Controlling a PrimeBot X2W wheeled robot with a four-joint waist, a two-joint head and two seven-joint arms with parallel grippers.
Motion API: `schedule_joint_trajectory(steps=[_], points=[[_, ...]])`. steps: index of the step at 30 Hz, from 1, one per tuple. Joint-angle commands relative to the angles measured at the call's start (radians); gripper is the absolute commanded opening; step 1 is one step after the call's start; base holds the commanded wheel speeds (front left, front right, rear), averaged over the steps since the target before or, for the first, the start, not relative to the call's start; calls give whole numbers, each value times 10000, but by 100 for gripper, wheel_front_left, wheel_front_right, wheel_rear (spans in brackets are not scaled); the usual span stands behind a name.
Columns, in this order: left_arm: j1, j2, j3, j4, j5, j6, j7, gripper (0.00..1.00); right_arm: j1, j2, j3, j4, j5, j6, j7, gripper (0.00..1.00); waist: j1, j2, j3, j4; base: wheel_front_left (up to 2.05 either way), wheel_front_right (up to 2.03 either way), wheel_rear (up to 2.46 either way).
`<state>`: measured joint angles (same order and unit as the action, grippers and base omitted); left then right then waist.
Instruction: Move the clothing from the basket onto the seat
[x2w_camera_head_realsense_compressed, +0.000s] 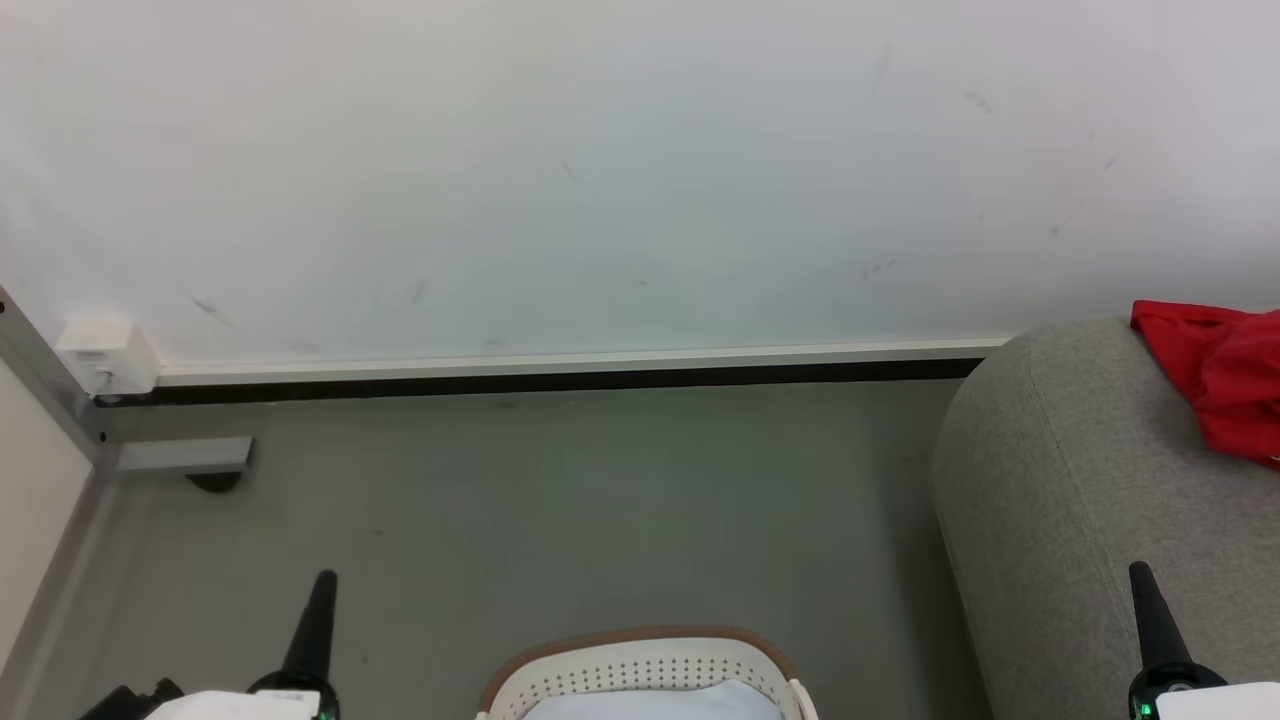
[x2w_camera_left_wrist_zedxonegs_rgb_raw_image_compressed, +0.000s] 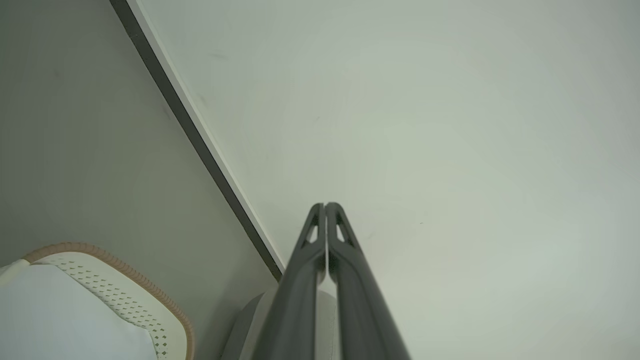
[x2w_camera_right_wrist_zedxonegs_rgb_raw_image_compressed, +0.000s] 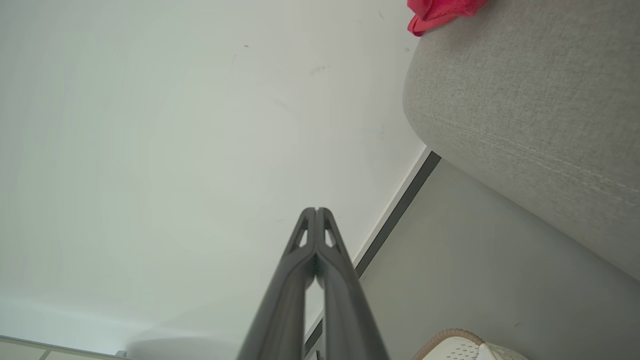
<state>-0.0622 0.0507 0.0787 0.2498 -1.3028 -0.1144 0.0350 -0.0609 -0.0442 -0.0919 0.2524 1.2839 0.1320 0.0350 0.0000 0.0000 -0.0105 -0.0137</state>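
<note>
Starting nearest, we are looking down on the basket (x2w_camera_head_realsense_compressed: 640, 637), whose brown rim and holed wall are showing just ahead of us. Something pale and smooth (x2w_camera_head_realsense_compressed: 650, 702) is lying inside it, and we are not able to tell whether that is cloth or the basket's own bottom. Left of the basket our left gripper (x2w_camera_head_realsense_compressed: 320, 600) is hanging over the floor (x2w_camera_head_realsense_compressed: 600, 500), its jaws pressed together on nothing. Right of the basket our right gripper (x2w_camera_head_realsense_compressed: 1142, 590) is doing likewise, tips touching, in front of the seat (x2w_camera_head_realsense_compressed: 1050, 480). Farther off, right of the basket and beyond it, the clothing (x2w_camera_head_realsense_compressed: 1220, 380) is lying bunched on top of the seat, red against grey, running out of sight. Behind the basket the wall (x2w_camera_head_realsense_compressed: 600, 180) is rising from a dark skirting strip (x2w_camera_head_realsense_compressed: 560, 381).

We are judging the carrying as done, and the step in hand as a check and a rest. To do it well we are aiming to hold both arms low and apart from the basket's rim. We are also aiming to steer the right gripper wide of the fabric so nothing is dragging it off the seat's rounded edge, and to tilt the head toward the basket's inside before calling it empty.
</note>
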Motion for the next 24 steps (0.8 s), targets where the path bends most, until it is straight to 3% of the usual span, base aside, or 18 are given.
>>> schedule_joint_trajectory(steps=[1, 24], points=[[-178, 36, 53, -73, -290, -50, 78, 0, -215, -87, -37, -114, 280, -16, 70, 0, 0, 0, 5, 5, 0, 0, 0], [-407, 16, 276, -58, -2110, -138, 542, 0, -425, -91, -170, -101, 2189, -21, 548, 0, 0, 0, 80, 83, 0, 0, 0]])
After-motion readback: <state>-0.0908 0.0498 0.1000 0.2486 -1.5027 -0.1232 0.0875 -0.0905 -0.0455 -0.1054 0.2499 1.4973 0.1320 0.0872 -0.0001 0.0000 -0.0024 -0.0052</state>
